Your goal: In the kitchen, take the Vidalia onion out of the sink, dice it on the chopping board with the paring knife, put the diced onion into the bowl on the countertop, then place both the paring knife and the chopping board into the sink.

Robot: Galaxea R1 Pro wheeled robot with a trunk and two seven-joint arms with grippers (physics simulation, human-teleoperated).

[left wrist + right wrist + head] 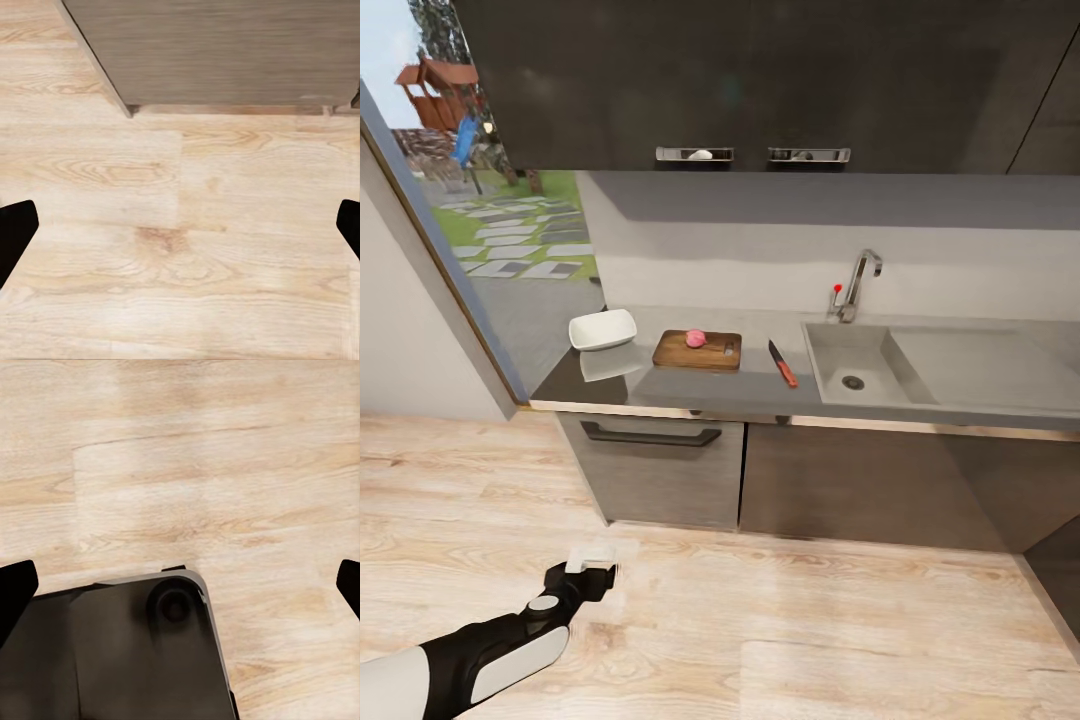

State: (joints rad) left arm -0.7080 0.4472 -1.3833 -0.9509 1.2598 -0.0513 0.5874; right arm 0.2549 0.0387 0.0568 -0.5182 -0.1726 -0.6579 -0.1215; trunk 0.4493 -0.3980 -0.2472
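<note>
**Across the kitchen floor: the onion on the board, arms still low**

On the grey countertop (660, 392), seen from the head camera, the onion (696, 339) sits on the chopping board (698, 350), not in the sink (830, 345). The white bowl (602, 329) stands just beside the board at its 9 o'clock; the knife (782, 363) lies at the board's 3 o'clock, between board and sink basin, red handle toward the counter edge. The tap (860, 280) rises at the basin's 12 o'clock.

The left gripper (594, 562) hangs low over the wooden floor (780, 640), well apart from the counter; its wrist view shows the fingers (16, 234) spread wide with nothing between them. The right wrist view shows its fingers (15, 589) likewise spread and empty above the floor and a dark rounded corner, probably the robot's base (120, 652).

Judged from shape, the onion is round, firm and smooth, so it may roll under the blade. The knife looks light, stiff and slim; the handle is the safe place to grip.
</note>
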